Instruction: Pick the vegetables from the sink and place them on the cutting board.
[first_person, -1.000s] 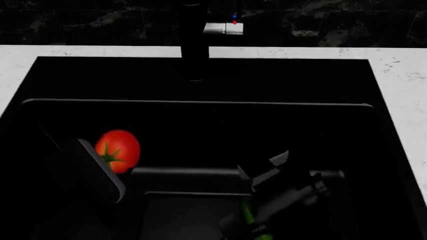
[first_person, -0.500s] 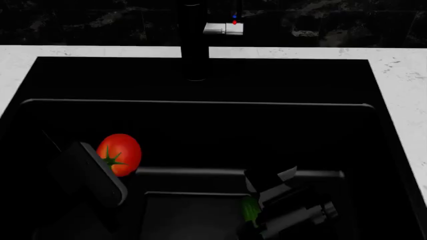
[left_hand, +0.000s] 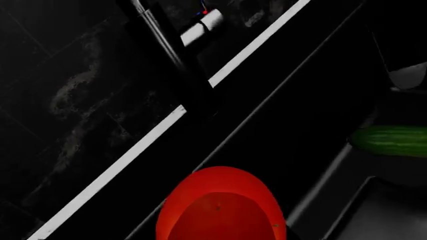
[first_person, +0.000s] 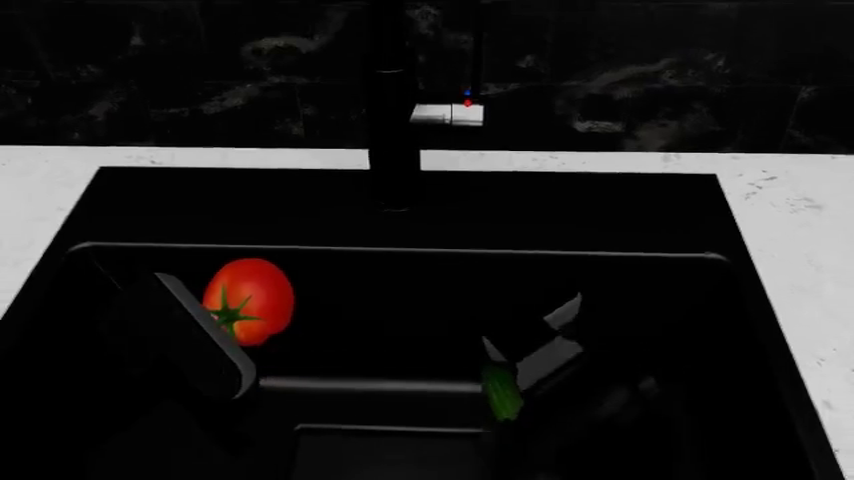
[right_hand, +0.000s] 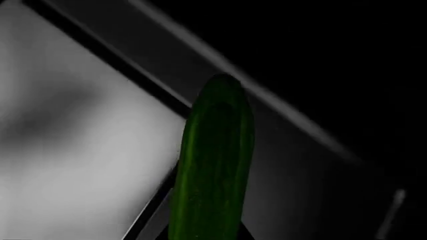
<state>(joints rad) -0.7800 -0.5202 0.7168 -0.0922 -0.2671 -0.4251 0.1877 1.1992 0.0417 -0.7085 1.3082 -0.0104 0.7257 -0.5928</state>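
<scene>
No readable text, label or number anywhere.

You have the tomato (first_person: 248, 298) at the sink's (first_person: 400, 210) upper left, the cucumber (first_person: 502, 392) at lower centre-right beside the right gripper (first_person: 541, 345). The faucet (first_person: 392, 110) stands at top centre, tabletop (first_person: 801, 260) flanking both edges.

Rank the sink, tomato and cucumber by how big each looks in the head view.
1. Sink, by far the largest.
2. Tomato.
3. Cucumber, smallest as seen, though only a short green piece shows beside the right gripper, so its full size is unclear.
</scene>
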